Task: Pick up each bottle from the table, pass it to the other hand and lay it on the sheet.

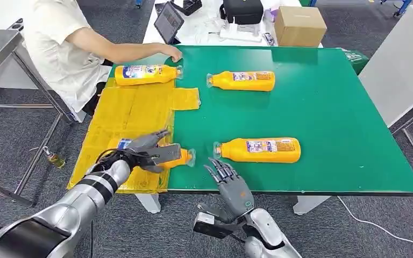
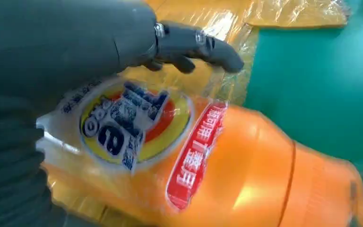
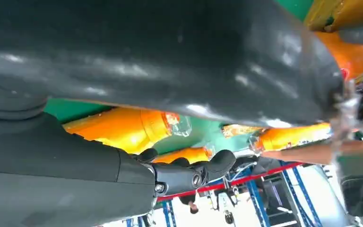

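While its label shows a blue-and-white logo on a yellow disc beside a red strip of white characters, the orange bottle [image 1: 177,157] under the left robot hand [image 1: 149,150] lies on its side at the near edge of the yellow sheet [image 1: 130,113], its clear cap end reaching onto the green desk [image 1: 322,107]. The left robot hand hovers open just above the bottle's labelled body, not gripping it. In the left wrist view the same bottle [image 2: 227,175] lies just under the palm.

Farther back on the sheet a second orange bottle [image 1: 146,74] lies on its side, with a seated person's hand [image 1: 171,52] just behind its cap. To its right, a third bottle [image 1: 243,80] lies on the bare desk, well apart from both robot hands.

Near the front edge a fourth bottle [image 1: 261,149] lies on its side, cap pointing left. The right robot hand [image 1: 231,185] hovers just in front of it, over the desk edge, fingers spread and holding nothing, close to the cap end but not touching.
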`<state>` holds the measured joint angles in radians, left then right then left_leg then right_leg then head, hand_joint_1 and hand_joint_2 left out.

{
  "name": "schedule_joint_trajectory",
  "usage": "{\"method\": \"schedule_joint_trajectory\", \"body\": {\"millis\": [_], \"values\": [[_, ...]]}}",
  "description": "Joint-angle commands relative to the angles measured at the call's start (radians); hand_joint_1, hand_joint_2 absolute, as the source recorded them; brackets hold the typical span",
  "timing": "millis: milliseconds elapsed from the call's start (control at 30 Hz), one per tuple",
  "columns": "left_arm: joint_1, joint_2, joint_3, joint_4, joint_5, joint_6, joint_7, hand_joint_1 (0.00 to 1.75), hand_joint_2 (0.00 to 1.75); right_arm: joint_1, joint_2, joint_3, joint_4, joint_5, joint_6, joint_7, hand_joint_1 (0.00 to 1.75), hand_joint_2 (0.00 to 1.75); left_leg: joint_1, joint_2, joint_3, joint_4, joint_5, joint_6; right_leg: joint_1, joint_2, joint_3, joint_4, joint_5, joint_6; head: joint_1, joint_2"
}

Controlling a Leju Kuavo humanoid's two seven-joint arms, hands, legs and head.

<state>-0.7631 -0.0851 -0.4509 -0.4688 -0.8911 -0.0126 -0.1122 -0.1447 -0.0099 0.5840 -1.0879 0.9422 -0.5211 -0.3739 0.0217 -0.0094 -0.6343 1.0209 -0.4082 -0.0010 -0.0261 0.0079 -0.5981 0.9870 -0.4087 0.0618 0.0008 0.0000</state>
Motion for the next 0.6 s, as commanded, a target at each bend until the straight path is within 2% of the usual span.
{"method": "schedule_joint_trajectory", "body": {"millis": [33, 233, 400, 500, 600], "values": [[-0.016, -0.008, -0.036, 0.113, -0.011, -0.04, -0.008, 0.0, 1.75, -0.068, 0.021, 0.02, 0.152, -0.031, 0.007, -0.033, 0.0, 0.0, 0.0, 0.002, 0.005, -0.002, -0.001, 0.002, 0.001, 0.0, 0.005, -0.002, -0.001, -0.003, 0.0, 0.0], [-0.01, -0.008, -0.025, 0.102, 0.007, -0.032, -0.028, 0.0, 1.75, -0.07, 0.022, 0.017, 0.166, -0.038, 0.004, -0.037, 0.0, 0.0, 0.0, 0.003, 0.004, -0.002, -0.001, 0.002, 0.001, 0.001, 0.004, -0.002, 0.0, -0.003, 0.0, 0.0], [0.022, -0.025, 0.024, -0.001, 0.118, -0.033, -0.136, 0.0, 1.75, -0.065, 0.019, 0.005, 0.178, -0.04, -0.016, -0.044, 0.0, 0.0, 0.0, 0.0, 0.002, -0.001, 0.0, 0.001, 0.0, 0.0, 0.003, -0.001, 0.0, -0.002, 0.0, 0.0], [0.129, -0.049, 0.072, -0.224, 0.269, 0.003, -0.215, 0.0, 1.75, -0.047, 0.018, -0.007, 0.16, -0.032, -0.028, -0.034, 0.0, 0.0, -0.001, -0.001, 0.002, -0.001, 0.0, 0.001, 0.0, -0.001, 0.003, -0.001, -0.001, -0.002, 0.0, 0.0], [0.279, -0.029, 0.022, -0.517, 0.401, -0.016, -0.211, 0.0, 1.75, -0.015, 0.002, -0.015, 0.131, -0.021, -0.034, -0.014, 0.0, 0.0, 0.0, -0.001, 0.005, -0.002, -0.002, 0.003, 0.001, -0.002, 0.006, -0.003, -0.002, -0.003, 0.0, 0.0]]}}
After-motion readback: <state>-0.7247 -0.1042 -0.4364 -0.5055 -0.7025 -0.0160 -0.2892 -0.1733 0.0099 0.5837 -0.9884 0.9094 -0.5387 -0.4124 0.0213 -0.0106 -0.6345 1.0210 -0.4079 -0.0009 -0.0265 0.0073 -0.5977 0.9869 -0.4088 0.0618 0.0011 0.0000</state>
